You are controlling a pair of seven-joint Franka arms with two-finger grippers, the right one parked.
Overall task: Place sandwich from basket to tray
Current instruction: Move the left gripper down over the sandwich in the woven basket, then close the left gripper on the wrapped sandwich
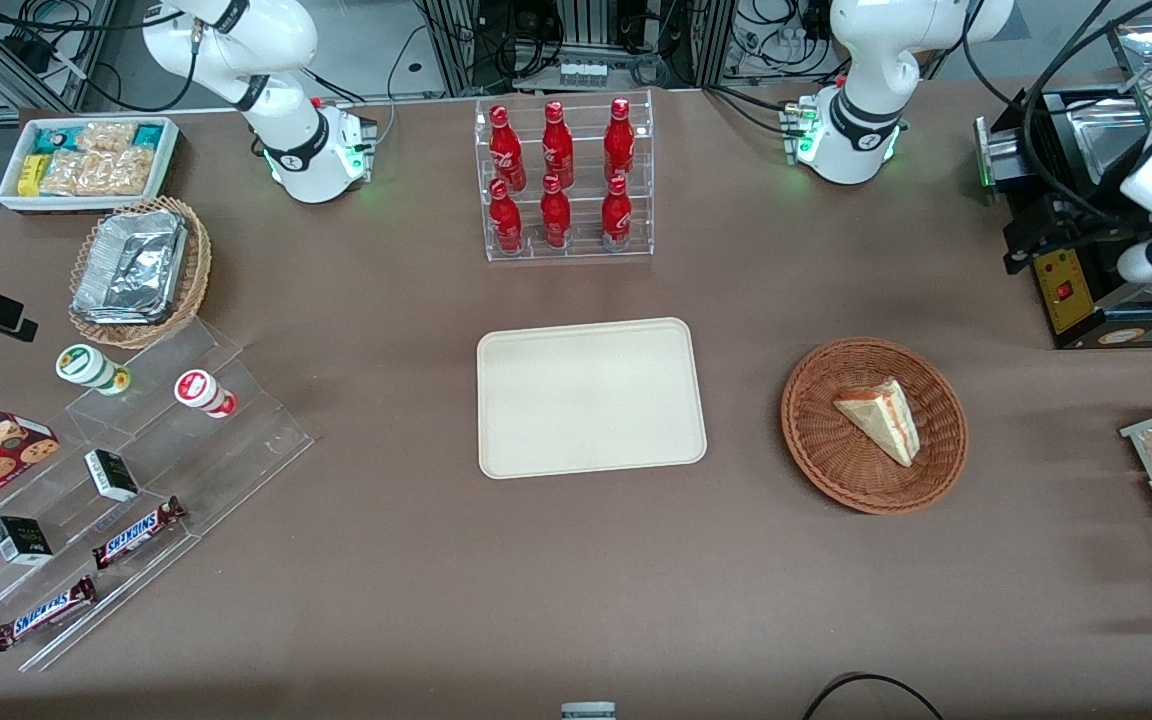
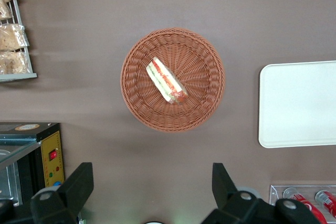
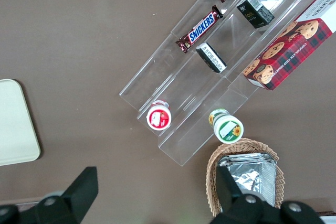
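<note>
Hand point(image 2: 149, 192) open, high above basket point(image 2: 210, 108) | sandwich point(image 2: 166, 81) inside

Readable: "SNICKERS" on two chocolate bars point(image 1: 139, 532) point(image 1: 44, 613) lying on the clear stepped display point(image 1: 196, 450), toward the parked arm's end of the bench; same word legible on both bars in the right wrist view point(image 3: 199, 29). White script on the red bottles point(image 1: 557, 175) too small to read. End effector point(image 2: 152, 187) unlabelled.
</note>
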